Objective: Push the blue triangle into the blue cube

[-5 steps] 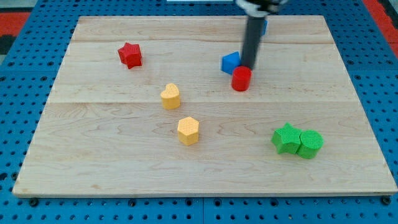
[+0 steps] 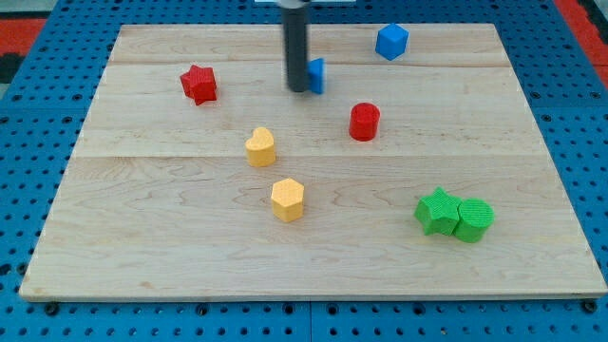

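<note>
Red star (image 2: 199, 84): at the view's left, well apart from my work; nothing to do with it.
Yellow blocks: a heart-like one (image 2: 260, 147) and a hexagonal one (image 2: 287, 199) below it, left of centre on the desk (image 2: 142, 237), both out of my path.
My tip (image 2: 298, 90): it sits on the view's left side of the blue triangle, touching it or just beside it; the rod hides part of that block.
Pincer: I carry none, only the rod, so there is nothing to be apart or together.
Blue triangle (image 2: 316, 75): near the view's top, just right of my tip, only its right part showing.
Red cylinder (image 2: 364, 122): below and right of the triangle, clear of the line to the goal.
Blue cube (image 2: 391, 41): up and to the right of the triangle, near the desk's top edge, well apart from it.
Green pair: a star (image 2: 437, 211) and a rounder block (image 2: 473, 219) touching, at lower right, irrelevant.
Doing it well: I judge the push should run rightward and slightly upward. My tip belongs behind the triangle's centre, on the line through the cube, so the block does not slip off sideways.
</note>
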Controlling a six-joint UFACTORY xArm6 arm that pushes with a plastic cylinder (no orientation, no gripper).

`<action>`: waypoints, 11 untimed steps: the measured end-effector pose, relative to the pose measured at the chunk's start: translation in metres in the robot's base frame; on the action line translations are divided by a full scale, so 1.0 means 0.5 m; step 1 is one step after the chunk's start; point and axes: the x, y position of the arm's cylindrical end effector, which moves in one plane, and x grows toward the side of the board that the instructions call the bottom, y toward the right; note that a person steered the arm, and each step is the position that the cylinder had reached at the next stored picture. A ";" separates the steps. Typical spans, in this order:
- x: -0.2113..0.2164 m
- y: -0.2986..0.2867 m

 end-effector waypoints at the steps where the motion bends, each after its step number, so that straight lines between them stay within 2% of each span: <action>1: -0.062 0.069; 2: -0.074 0.088; 3: -0.068 0.046; 4: -0.102 0.052; 5: -0.089 0.154; 7: -0.089 0.152; 9: -0.044 0.237; 11: -0.044 0.241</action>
